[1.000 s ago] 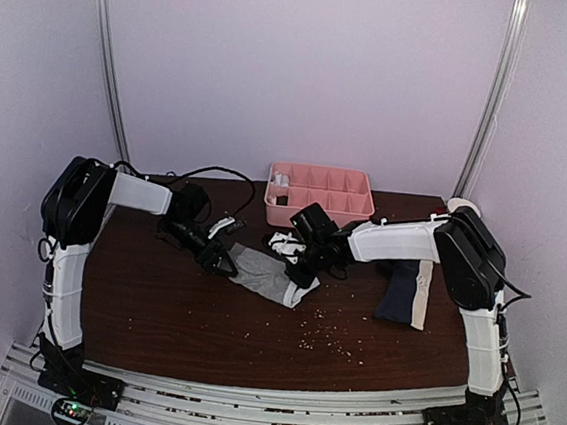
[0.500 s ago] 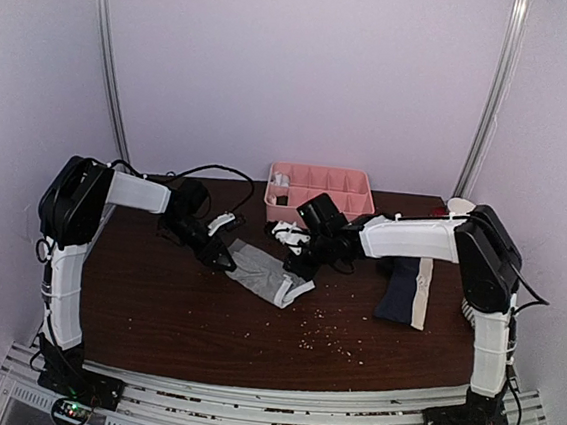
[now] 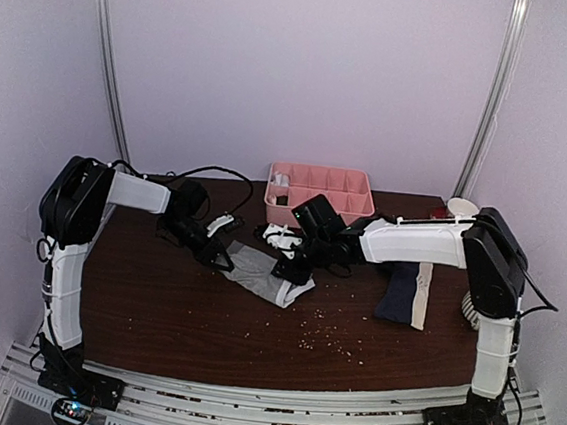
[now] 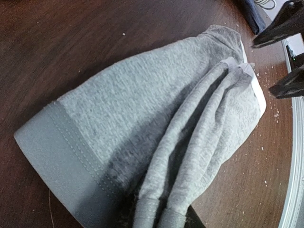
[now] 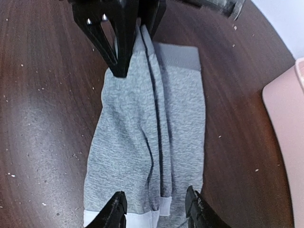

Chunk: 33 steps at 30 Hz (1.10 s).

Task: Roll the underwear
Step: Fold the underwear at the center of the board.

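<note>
The grey underwear [image 4: 142,118] runs off the left wrist view's lower edge at its bunched hem.

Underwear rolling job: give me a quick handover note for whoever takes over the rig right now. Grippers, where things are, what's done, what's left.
Left gripper: fingers either side of a bunched fold at one end of the grey briefs; a firm grip cannot be told.
Right gripper: open, fingers apart over the opposite, light-edged end.
Grey pair: mid-table, gathered lengthwise, not rolled.
Navy briefs: flat on the right side, no gripper on them.
Done: lengthwise gathering only.
Left: roll both pairs.
</note>
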Tool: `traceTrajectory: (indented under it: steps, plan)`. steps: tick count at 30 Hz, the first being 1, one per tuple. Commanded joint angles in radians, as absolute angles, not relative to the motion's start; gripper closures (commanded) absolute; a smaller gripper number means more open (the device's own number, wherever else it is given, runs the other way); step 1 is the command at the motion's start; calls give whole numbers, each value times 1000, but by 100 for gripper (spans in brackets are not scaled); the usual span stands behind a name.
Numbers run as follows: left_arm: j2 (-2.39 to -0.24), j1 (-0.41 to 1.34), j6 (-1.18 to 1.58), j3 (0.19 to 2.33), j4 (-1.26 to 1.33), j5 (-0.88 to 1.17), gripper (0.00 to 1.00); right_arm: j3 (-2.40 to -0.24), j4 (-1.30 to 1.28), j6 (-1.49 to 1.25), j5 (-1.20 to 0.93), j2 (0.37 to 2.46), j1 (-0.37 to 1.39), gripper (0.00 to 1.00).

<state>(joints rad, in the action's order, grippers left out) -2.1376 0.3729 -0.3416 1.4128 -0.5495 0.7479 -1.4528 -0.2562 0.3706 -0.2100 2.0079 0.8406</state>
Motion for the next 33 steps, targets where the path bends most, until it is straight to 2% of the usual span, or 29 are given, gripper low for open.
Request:
traceTrajectory:
  steps: [1,5,20,23,30,33]
  plan:
    - [-2159,365,-342,1429,-573,764,74,-1499,-324,363,-203,2077,838,54]
    - [-2159,365,-346,1430,-577,762,74,-1531,-346,354,-202,2118,836,52]
    - [-2153,365,-379,1419,-586,759,76,-1627,-420,330,-189,2201,814,51]
    - [-2152,365,-383,1416,-586,758,76,-1664,-470,330,-216,2237,802,60]
    - [-2150,365,-402,1413,-588,753,79,-1689,-497,319,-288,2248,783,93]
    - [-2136,365,-419,1407,-594,757,80,-1683,-502,312,-298,2227,782,98]
